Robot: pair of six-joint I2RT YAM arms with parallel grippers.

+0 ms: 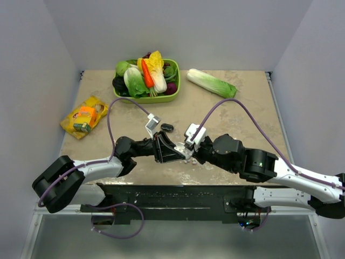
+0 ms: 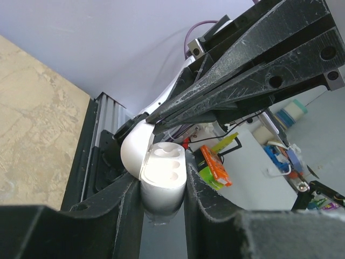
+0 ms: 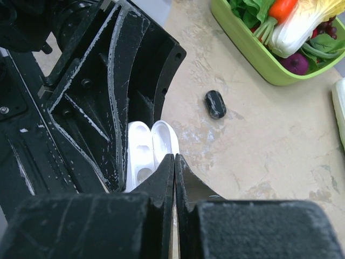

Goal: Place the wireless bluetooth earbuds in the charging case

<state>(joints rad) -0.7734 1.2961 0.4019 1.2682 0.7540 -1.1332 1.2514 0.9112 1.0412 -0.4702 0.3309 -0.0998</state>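
My left gripper (image 1: 182, 152) is shut on the white charging case (image 2: 161, 181) and holds it above the table near the front edge. The lid (image 2: 133, 152) is swung open. The sockets I can see are empty. The case also shows in the right wrist view (image 3: 139, 151), between the left fingers. My right gripper (image 3: 174, 158) is shut, with nothing visible between its jaws, and its tips rest against the open lid. Two tiny pale buds (image 1: 188, 161), apparently the earbuds, lie on the table just below the grippers.
A small black oval object (image 3: 215, 103) lies on the table beyond the grippers (image 1: 166, 127). A green basket (image 1: 145, 100) of toy vegetables stands at the back. A loose cabbage (image 1: 211, 83) lies at the back right and a yellow snack pack (image 1: 84, 116) at the left.
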